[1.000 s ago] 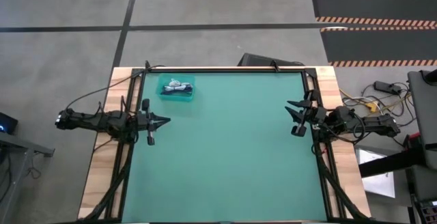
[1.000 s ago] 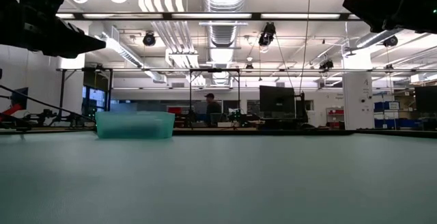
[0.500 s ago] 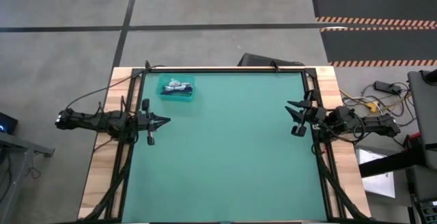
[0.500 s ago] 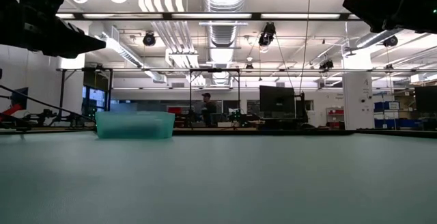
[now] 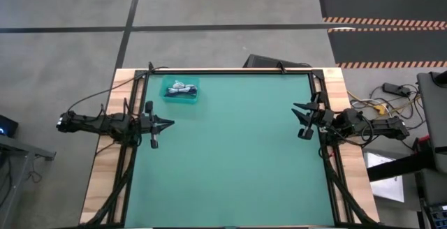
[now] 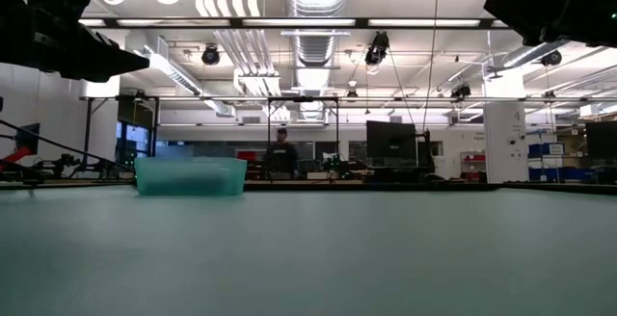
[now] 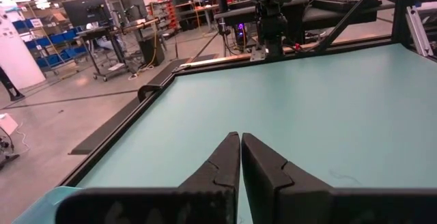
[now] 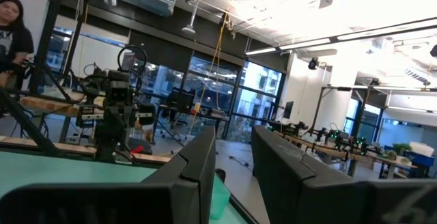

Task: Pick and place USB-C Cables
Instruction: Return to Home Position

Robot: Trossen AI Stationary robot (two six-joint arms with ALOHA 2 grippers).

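The left gripper (image 5: pixel 170 124), at the left edge of the counter (image 5: pixel 237 159) in the high view, is clenched tip to tip on nothing. The right gripper (image 5: pixel 299 120), at the right edge, stands parted and empty. The USB-C cables (image 5: pixel 183 87) lie in the teal bin (image 5: pixel 167 96), upper left. Neither arm has moved; only the person (image 6: pixel 281 152) in the background has stepped left.

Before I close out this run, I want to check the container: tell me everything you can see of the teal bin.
The teal bin is a small, rectangular, open-topped tub, apparently translucent plastic, standing upright on the green mat near its top-left corner in the high view. Its walls are low and taper slightly downward. Small cable bundles, white and dark, lie inside. Nothing else touches it.
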